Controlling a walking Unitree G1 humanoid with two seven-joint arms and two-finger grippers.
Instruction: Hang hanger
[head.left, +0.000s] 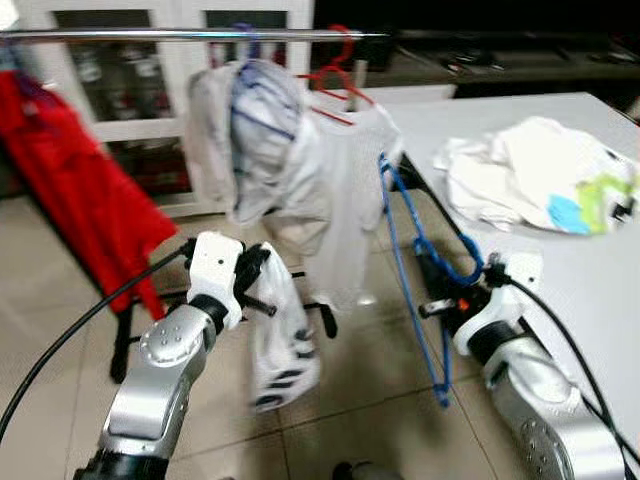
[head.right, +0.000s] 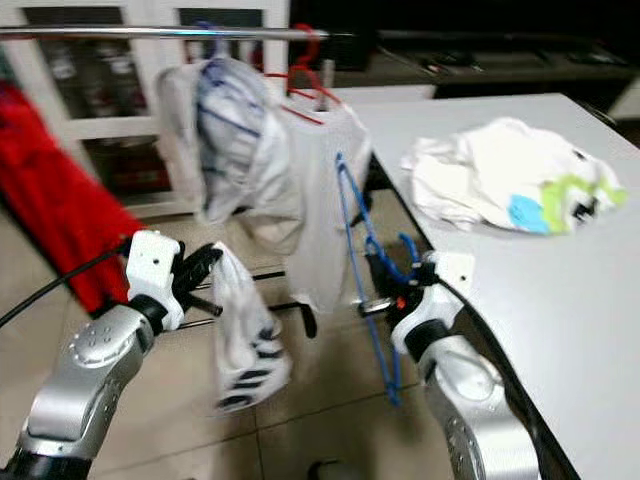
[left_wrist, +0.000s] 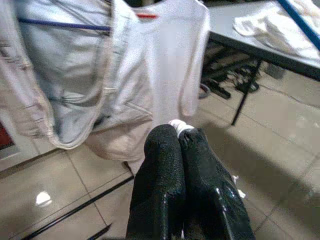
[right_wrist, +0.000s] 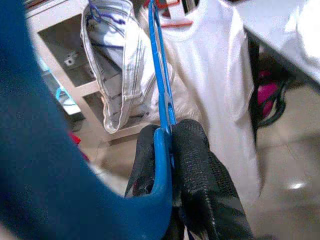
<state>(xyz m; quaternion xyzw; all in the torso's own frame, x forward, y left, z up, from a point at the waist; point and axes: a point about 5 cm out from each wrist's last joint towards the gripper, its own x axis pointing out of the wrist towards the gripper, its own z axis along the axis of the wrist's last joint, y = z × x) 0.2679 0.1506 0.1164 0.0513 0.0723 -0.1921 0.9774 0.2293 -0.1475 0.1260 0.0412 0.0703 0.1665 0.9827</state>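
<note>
Right hand (head.left: 452, 300) clamps the blue hanger (head.left: 410, 260); left hand (head.left: 262, 285) pinches white cloth (head.left: 285, 345).
Hanger stands near upright at centre-right, a frame corner lowest.

Both silver arms reach forward and up from the lower corners of the head views. The left gripper (head.left: 262, 285) sits at about 8 o'clock, jaws pinched tight on white cloth. The right gripper (head.left: 440, 290) sits at about 4 o'clock, wrist bent inward, jaws clamped on a blue hanger (right_wrist: 161, 100).
</note>
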